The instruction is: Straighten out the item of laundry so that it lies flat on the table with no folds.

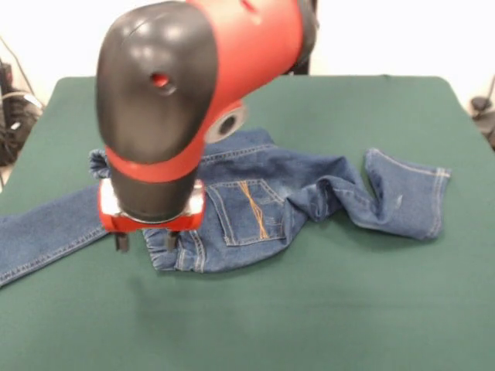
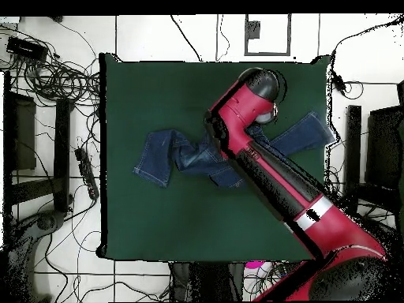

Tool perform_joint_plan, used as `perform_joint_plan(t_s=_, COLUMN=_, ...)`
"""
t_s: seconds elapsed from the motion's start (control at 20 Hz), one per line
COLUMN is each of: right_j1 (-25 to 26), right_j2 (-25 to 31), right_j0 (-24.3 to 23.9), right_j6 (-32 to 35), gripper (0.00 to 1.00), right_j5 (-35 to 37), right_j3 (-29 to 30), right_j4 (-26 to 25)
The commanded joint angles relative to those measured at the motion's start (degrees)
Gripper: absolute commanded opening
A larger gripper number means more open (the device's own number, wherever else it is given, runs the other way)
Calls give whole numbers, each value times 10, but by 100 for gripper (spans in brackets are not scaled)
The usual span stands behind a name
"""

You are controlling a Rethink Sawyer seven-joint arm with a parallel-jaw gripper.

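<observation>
jeans [image 1: 255, 205] bunched on tabletop [image 1: 348, 309] | jaws [image 1: 144, 242] apart, maybe touching waistband | pull folded leg [image 1: 402, 201] away from waistband, slowly

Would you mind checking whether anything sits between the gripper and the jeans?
Nothing visible does. The gripper hangs directly over the waistband end of the jeans, and the table carries nothing else around them.
</observation>
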Motion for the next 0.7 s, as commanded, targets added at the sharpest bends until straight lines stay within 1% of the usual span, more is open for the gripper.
perform_joint_plan(t_s=0.05, right_j1=47, right_j2=-69, right_j0=6, right_j6=-2, gripper=100, right_j5=1, right_j3=50, right_j4=36)
perform_joint_plan(t_s=0.1, right_j1=50, right_j2=-70, right_j0=5, right_j6=2, gripper=100, right_j5=1, right_j3=51, right_j4=39)
perform_joint_plan(t_s=0.3, right_j1=94, right_j2=-88, right_j0=0, right_j6=39, gripper=100, right_j5=57, right_j3=53, right_j4=10)
perform_joint_plan(t_s=0.4, right_j1=128, right_j2=-86, right_j0=-1, right_j6=59, gripper=100, right_j5=68, right_j3=36, right_j4=12)
perform_joint_plan(t_s=0.6, right_j1=181, right_j2=-73, right_j0=-10, right_j6=93, gripper=100, right_j5=108, right_j3=16, right_j4=16)
perform_joint_plan(t_s=0.7, right_j1=190, right_j2=-67, right_j0=-13, right_j6=109, gripper=100, right_j5=117, right_j3=17, right_j4=20)
